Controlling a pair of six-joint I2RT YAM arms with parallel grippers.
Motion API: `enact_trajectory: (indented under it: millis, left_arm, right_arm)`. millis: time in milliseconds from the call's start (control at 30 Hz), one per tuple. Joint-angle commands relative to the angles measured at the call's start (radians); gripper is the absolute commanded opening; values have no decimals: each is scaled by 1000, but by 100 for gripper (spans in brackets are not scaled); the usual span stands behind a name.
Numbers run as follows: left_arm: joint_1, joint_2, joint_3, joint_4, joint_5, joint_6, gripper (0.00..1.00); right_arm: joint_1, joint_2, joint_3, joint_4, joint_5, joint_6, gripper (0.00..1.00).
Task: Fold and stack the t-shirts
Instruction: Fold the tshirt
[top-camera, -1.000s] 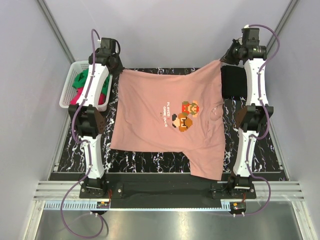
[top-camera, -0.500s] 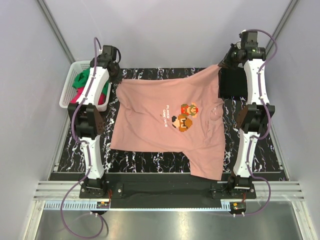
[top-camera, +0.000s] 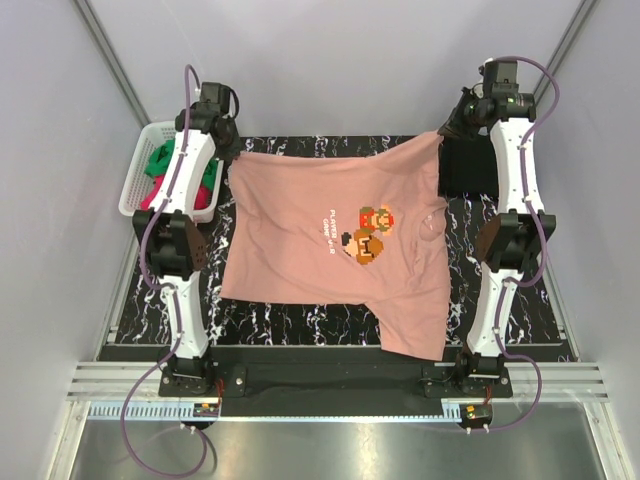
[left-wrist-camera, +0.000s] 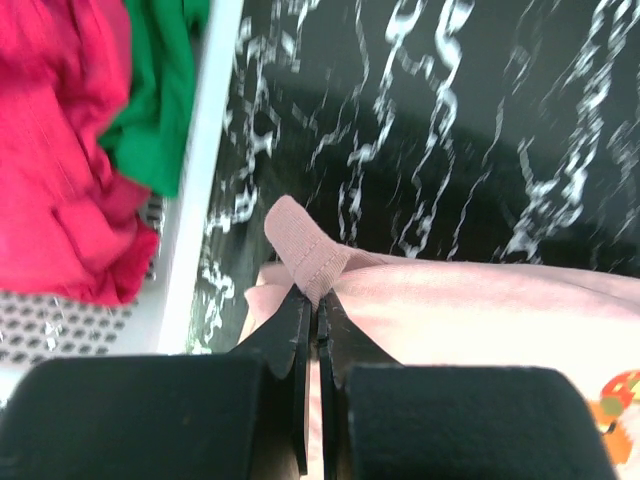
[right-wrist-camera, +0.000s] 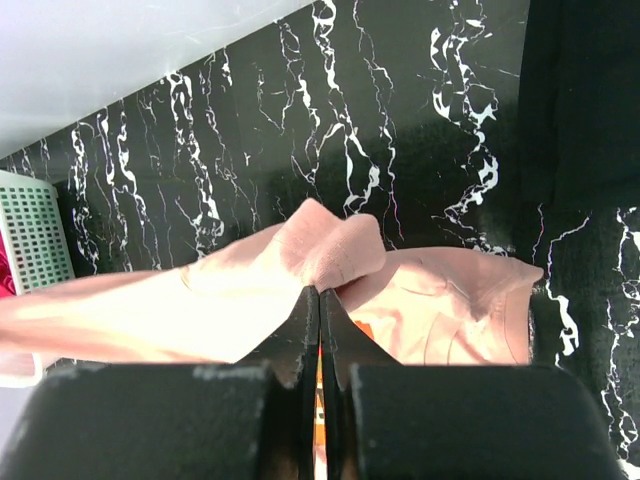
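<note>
Two wrist views reveal left hand (left-wrist-camera: 318, 300) and right hand (right-wrist-camera: 320, 296) pinching pink t-shirt (top-camera: 300, 205).

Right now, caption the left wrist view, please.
Left fingers pinch the salmon-pink t-shirt above the marbled table, beside a basket holding a red shirt and a green shirt.

The top camera looks steeply down from above and behind the arm bases over the whole black, white-veined marble tabletop (top-camera: 280, 325). Each wrist camera peers closely down along its own black fingers (left-wrist-camera: 285, 340). All three views share the salmon-pink cloth t-shirt (top-camera: 300, 230) and the white plastic mesh basket (top-camera: 133, 190).
</note>
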Motion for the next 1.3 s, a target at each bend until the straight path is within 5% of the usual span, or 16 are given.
enact_trajectory:
  millis: [0, 533, 1267]
  left_arm:
    - [2, 51, 90, 42, -48, 26, 0]
    - [51, 215, 200, 74, -10, 44, 0]
    - [56, 309, 234, 168, 227, 53, 0]
  right_arm:
    - [8, -45, 73, 18, 35, -20, 0]
    - [10, 90, 214, 35, 28, -4, 0]
    - [18, 59, 112, 38, 45, -30, 0]
